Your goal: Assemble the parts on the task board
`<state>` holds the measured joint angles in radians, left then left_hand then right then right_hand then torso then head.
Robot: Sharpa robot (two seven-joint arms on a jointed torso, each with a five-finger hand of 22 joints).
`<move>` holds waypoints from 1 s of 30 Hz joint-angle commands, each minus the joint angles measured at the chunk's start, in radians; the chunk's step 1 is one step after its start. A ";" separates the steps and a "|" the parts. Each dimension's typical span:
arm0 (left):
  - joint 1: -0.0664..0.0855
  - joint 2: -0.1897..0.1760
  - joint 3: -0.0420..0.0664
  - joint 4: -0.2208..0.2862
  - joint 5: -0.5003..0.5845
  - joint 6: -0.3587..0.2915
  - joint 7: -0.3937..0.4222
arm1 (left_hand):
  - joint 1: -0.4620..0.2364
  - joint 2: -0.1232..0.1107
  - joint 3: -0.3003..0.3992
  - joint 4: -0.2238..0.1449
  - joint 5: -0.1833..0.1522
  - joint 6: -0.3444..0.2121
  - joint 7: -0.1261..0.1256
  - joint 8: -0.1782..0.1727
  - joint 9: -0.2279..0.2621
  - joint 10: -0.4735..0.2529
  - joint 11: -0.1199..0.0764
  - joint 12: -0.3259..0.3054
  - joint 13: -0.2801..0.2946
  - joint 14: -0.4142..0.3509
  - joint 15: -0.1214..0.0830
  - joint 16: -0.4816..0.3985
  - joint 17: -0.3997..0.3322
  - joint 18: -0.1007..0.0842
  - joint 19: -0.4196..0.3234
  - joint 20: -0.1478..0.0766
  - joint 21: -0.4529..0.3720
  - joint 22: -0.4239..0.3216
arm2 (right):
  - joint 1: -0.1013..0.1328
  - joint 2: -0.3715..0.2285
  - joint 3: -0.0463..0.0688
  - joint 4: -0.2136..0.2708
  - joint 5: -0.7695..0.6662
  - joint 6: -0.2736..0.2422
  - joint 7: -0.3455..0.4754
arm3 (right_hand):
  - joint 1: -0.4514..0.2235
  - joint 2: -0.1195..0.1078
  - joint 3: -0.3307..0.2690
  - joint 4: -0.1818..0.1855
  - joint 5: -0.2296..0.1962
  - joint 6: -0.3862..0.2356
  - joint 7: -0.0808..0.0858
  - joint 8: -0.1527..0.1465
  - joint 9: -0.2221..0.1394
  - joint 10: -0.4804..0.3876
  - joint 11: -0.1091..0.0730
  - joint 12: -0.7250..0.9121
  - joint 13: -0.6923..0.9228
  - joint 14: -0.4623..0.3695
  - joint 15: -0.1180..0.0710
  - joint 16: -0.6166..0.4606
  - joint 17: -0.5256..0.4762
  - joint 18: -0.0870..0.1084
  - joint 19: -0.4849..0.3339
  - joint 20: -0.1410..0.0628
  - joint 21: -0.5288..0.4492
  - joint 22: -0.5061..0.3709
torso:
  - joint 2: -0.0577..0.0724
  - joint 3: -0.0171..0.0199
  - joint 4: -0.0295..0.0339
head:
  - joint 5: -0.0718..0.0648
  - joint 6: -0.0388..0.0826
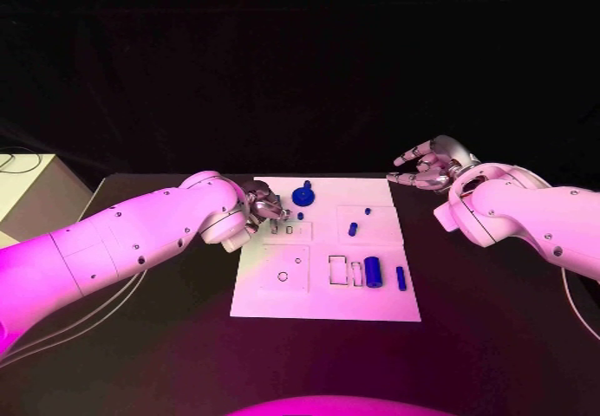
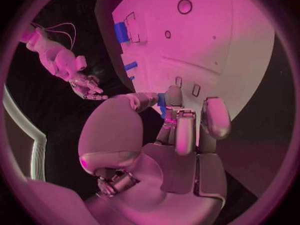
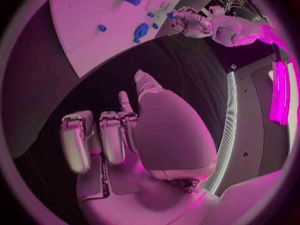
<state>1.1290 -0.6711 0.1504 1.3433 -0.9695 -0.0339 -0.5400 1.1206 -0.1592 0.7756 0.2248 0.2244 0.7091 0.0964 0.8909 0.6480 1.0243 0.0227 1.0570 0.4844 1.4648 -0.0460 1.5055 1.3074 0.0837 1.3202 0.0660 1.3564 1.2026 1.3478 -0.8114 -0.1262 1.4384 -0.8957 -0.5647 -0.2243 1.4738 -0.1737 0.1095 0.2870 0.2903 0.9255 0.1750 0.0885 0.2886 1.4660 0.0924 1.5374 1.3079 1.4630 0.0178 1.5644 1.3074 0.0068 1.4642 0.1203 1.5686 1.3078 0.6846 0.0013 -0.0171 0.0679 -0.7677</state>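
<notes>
Centrally on the black counter [image 1: 500, 347] lies the white task board [image 1: 375, 303], carrying blue parts: a round gear-like piece [image 1: 304, 194] at its far edge, a small peg [image 1: 353, 229] mid-board, and a thick cylinder [image 1: 373, 272] beside a thin rod [image 1: 401, 277] to the right. Over the board's left part, the left robot hand [image 1: 265, 211] pinches a small blue part [image 2: 162, 105] between its fingertips. Off the board's far right corner, the right robot hand [image 1: 429, 165] hovers with fingers loosely spread, holding nothing, and a pale box [image 1: 22, 195] stands at the far left.
</notes>
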 commanded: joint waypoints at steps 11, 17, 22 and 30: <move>0.012 0.009 0.017 -0.095 0.183 0.301 0.024 | -0.061 0.076 0.230 -0.248 -0.002 0.000 0.009 -0.057 -0.042 -0.051 0.008 0.003 0.001 0.024 0.017 -0.019 0.106 0.018 -0.048 0.007 -0.027 -0.035 | -0.002 0.003 -0.001 0.005 0.008 0.032 0.022 | -0.001 0.000 0.012 -0.003 0.010 -0.005 0.001 0.005 0.002 0.072 -0.001 -0.001 0.232 0.099 -0.002 -0.005 0.229 -0.007 0.107 -0.001 0.002 0.263 | 0.002 -0.0008 -0.0003 | -0.006 -0.001; 0.025 0.028 0.017 -0.148 0.193 0.346 0.025 | -0.118 0.102 0.251 -0.272 -0.002 0.005 0.009 -0.056 -0.038 -0.060 0.009 0.010 0.001 0.021 0.018 -0.018 0.102 0.019 -0.055 0.009 -0.027 -0.036 | -0.002 0.007 -0.002 0.008 0.005 0.037 0.022 | 0.003 0.001 0.014 -0.005 0.011 -0.005 0.001 0.005 0.002 0.072 -0.001 -0.001 0.232 0.099 -0.002 -0.005 0.229 -0.007 0.107 -0.001 0.002 0.263 | 0.002 -0.0002 -0.0045 | -0.004 -0.002; 0.038 0.043 0.017 -0.175 0.176 0.343 0.026 | -0.164 0.121 0.277 -0.300 -0.001 0.010 0.009 -0.049 -0.027 -0.061 0.009 0.020 0.002 0.021 0.018 -0.014 0.103 0.019 -0.055 0.008 -0.022 -0.031 | -0.002 0.008 -0.003 0.009 0.003 0.038 0.020 | 0.006 0.001 0.017 -0.006 0.013 -0.005 0.001 0.006 0.002 0.072 -0.002 -0.001 0.232 0.099 -0.002 -0.005 0.229 -0.007 0.107 -0.001 0.002 0.263 | 0.004 0.0002 -0.0080 | -0.003 -0.004; 0.057 0.065 0.015 -0.198 0.137 0.332 0.026 | -0.254 0.151 0.322 -0.334 0.000 0.020 0.006 -0.031 0.008 -0.058 0.007 0.040 0.005 0.025 0.016 -0.007 0.108 0.017 -0.051 0.006 -0.012 -0.019 | -0.002 0.011 -0.003 0.009 -0.001 0.039 0.017 | 0.016 -0.003 0.027 -0.008 0.031 -0.005 0.001 0.007 0.003 0.072 -0.002 -0.001 0.232 0.099 -0.002 -0.005 0.228 -0.007 0.107 -0.002 0.002 0.263 | 0.003 0.0016 -0.0038 | -0.004 -0.005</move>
<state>1.1825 -0.6106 0.1656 1.1479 -0.8131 0.2787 -0.5277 0.8768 -0.0121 0.8572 0.1210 0.2214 0.7100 0.1145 0.8570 0.6563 0.9700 0.0303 1.0917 0.4883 1.4667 -0.0334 1.4943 1.3074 0.0837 1.2734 0.0736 1.3388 1.1830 1.3465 -0.8020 -0.1294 1.4458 -0.8890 -0.5414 -0.2165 1.4796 -0.1795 0.1304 0.2774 0.3176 0.9255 0.1750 0.0885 0.2897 1.4660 0.0924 1.5374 1.3076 1.4630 0.0178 1.5644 1.3074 0.0068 1.4642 0.1203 1.5686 1.3075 0.6880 0.0025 -0.0223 0.0643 -0.7723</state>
